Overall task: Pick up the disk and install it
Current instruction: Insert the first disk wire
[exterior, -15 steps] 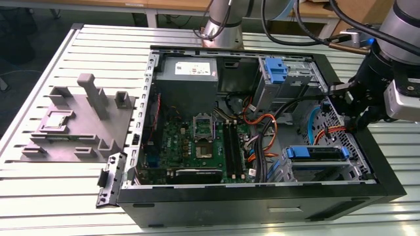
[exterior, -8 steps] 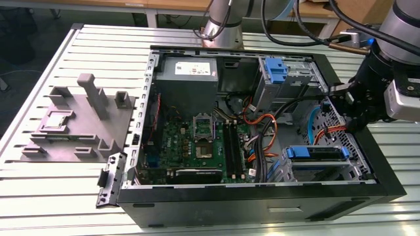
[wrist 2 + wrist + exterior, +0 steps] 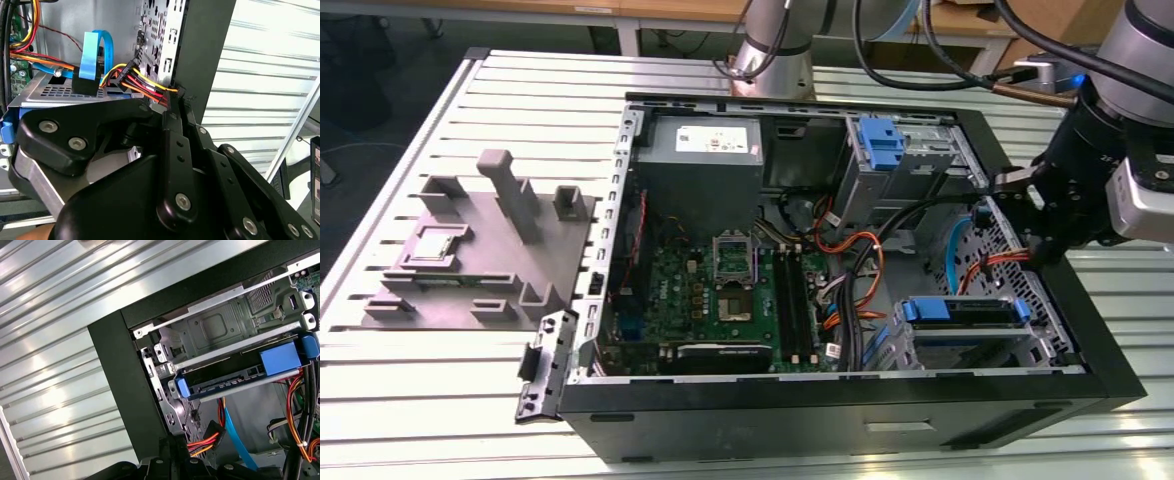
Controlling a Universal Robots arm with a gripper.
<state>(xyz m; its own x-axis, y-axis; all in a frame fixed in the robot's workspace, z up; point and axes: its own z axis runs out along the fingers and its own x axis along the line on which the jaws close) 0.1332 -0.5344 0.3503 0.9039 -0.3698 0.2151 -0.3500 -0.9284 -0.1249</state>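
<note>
The gripper (image 3: 1047,262) was seen with fingers closed on the power plug's wires, at the computer case (image 3: 854,425) wall. The disk (image 3: 235,374) was seated in its bay.

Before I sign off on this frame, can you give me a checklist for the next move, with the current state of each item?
1. Disk in the bay: ok. The disk lies in its bay inside the case.
2. Disk pushed fully home: cannot tell.
3. Gripper free of the disk: ok. The gripper is closed on the wires, holds no disk, and sits at the case wall.
4. Cables away from the gripper: not ok. The power plug's wires are held in the gripper.
5. Disk connectors free: ok. No plug is in them in the first wrist view.
6. Stand out of the way: ok. The stand is outside the case, on the exterior view's left.
</note>
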